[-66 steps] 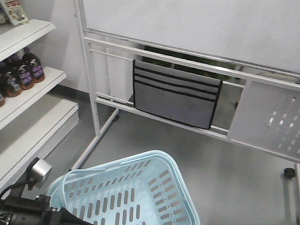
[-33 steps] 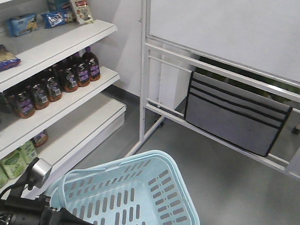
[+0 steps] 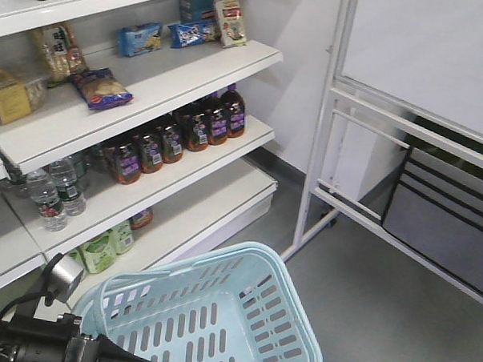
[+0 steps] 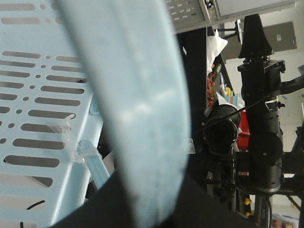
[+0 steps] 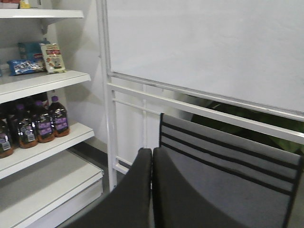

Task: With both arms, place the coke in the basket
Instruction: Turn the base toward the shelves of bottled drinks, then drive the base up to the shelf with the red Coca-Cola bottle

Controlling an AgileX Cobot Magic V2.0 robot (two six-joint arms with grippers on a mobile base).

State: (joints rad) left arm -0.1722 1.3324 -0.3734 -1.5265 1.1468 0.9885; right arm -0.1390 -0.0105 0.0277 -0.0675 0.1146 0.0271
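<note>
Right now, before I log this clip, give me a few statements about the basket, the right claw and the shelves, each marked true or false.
1. A coke bottle lies in the basket. False: the part of the basket in view holds nothing.
2. The right claw is shut, with nothing between its fingers. True.
3. The brown bottles stand on the same shelf as the snack packets. False: they stand one shelf below the packets.
4. A grey pocket organiser hangs on the white frame to the right of the shelves. True.
5. Green bottles stand on the shelf under the brown bottles. True.
</note>
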